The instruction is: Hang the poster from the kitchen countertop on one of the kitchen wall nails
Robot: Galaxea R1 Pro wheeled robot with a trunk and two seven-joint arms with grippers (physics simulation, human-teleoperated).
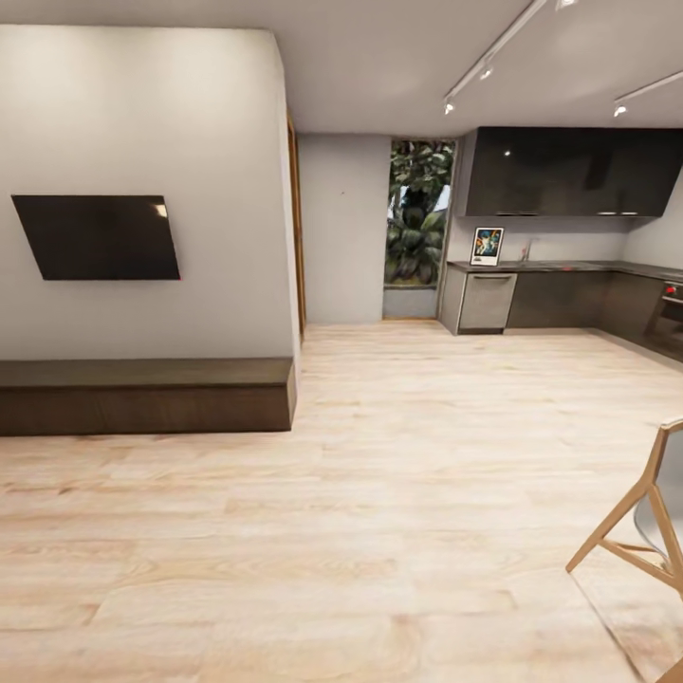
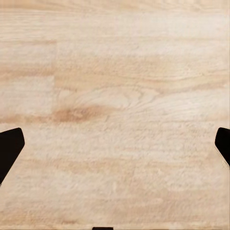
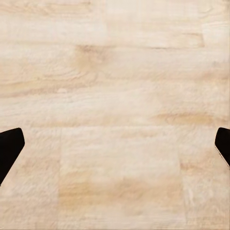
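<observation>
From my head view, the poster [image 1: 487, 246] stands upright at the far side of the room, on the left end of the kitchen counter [image 1: 569, 267], leaning back against the wall under the dark upper cabinets [image 1: 569, 171]. It is an upright rectangle with a thin black frame, a white border and dark blue artwork; the lettering is too small to read from here. I judge it light, stiff and flat, with a smooth frame that could slip, so I would pinch it by a side edge near the top, keeping the hanging point free. A wide stretch of wooden floor [image 1: 379, 493] lies between us, with a chair [image 1: 645, 522] near my right.

In my left wrist view, my left hand [image 2: 115, 148] has its fingers spread wide over bare floorboards, holding nothing.

In my right wrist view, my right hand [image 3: 115, 148] is likewise spread apart and empty above the floor.
</observation>
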